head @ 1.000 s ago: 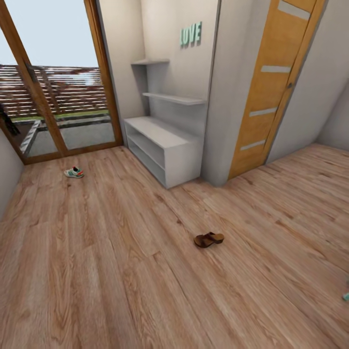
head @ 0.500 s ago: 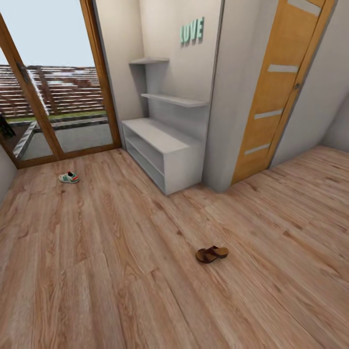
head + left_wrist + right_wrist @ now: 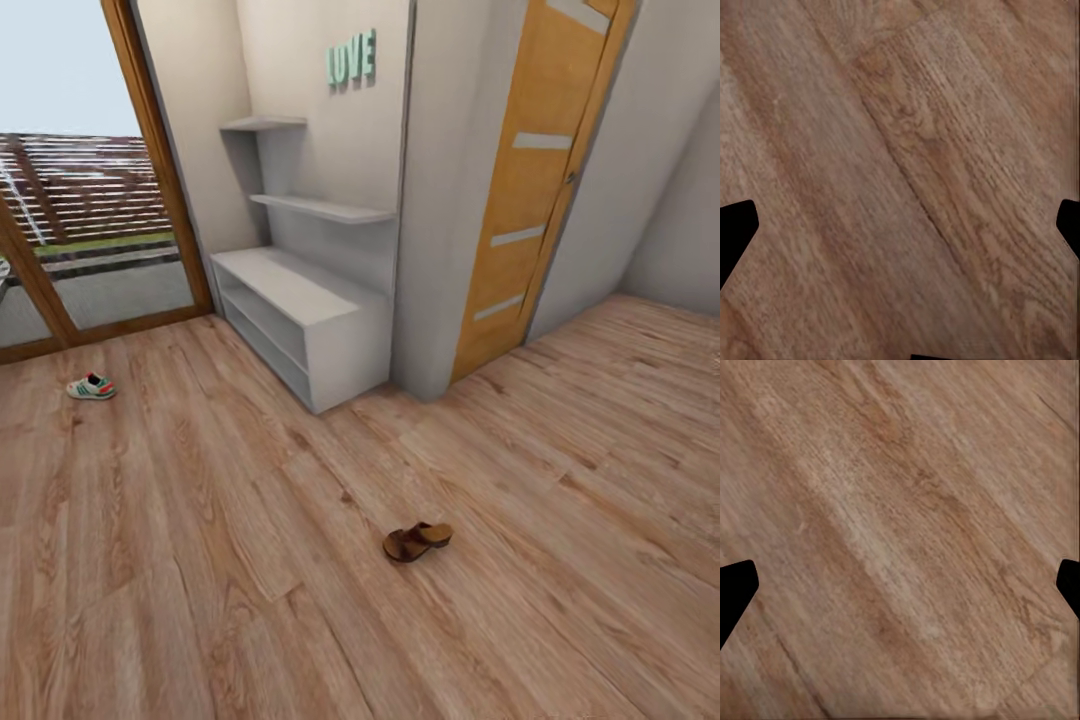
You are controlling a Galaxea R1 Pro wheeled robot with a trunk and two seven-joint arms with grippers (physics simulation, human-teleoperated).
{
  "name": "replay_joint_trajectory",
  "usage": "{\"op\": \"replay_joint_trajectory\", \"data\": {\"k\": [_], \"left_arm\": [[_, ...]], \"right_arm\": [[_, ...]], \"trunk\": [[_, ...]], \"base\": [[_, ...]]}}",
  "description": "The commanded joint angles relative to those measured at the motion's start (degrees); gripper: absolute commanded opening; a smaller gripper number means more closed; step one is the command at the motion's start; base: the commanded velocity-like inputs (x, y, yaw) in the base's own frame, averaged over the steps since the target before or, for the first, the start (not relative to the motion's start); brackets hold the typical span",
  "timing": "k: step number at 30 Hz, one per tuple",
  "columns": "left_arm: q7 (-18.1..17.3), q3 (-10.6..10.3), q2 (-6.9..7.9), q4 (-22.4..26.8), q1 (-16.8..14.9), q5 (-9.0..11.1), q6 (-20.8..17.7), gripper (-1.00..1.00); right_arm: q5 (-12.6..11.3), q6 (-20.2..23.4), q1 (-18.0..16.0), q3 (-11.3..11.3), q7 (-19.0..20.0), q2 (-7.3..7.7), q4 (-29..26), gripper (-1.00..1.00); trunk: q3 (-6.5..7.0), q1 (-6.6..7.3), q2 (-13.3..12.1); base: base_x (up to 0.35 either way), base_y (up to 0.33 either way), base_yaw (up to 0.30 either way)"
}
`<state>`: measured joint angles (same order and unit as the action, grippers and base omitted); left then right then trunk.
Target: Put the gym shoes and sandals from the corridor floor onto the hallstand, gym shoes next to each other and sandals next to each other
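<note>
- One sandal (image 3: 417, 541) lies mid-floor (image 3: 200, 560), one gym shoe (image 3: 91, 386) near the glass door (image 3: 90, 200)
- Shoe rack (image 3: 300, 320) beside the wooden door (image 3: 525, 190)
- Both jaws spread wide over bare planks

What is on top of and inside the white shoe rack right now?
The hallstand has a bare flat top, and the shelf openings facing the camera look empty. Their far ends are too dim to check. One gym shoe and one sandal lie on the corridor floor.
</note>
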<state>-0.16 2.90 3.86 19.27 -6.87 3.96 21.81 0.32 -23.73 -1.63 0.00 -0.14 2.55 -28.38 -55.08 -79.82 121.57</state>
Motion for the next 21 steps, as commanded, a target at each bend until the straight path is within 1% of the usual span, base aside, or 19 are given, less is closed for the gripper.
{"op": "replay_joint_trajectory", "data": {"k": [1,10,21], "left_arm": [[0.0,-0.1,0.01,0.0,0.0,0.4,0.2,1.0],[0.0,-0.1,-0.14,0.0,0.0,0.1,0.2,1.0],[0.0,-0.1,-0.02,0.0,0.0,0.4,0.2,1.0]], "right_arm": [[0.0,-0.2,0.0,0.0,0.0,0.0,0.1,1.0],[0.0,-0.2,0.0,0.0,0.0,0.0,0.1,1.0],[0.0,-0.2,0.0,0.0,0.0,0.0,0.2,1.0]], "trunk": [[-0.04,0.01,0.0],[-0.04,0.01,0.0],[-0.04,0.01,0.0]], "base": [[0.02,0.0,-0.257],[0.006,0.0,-0.259],[0.0,0.0,-0.259]]}}
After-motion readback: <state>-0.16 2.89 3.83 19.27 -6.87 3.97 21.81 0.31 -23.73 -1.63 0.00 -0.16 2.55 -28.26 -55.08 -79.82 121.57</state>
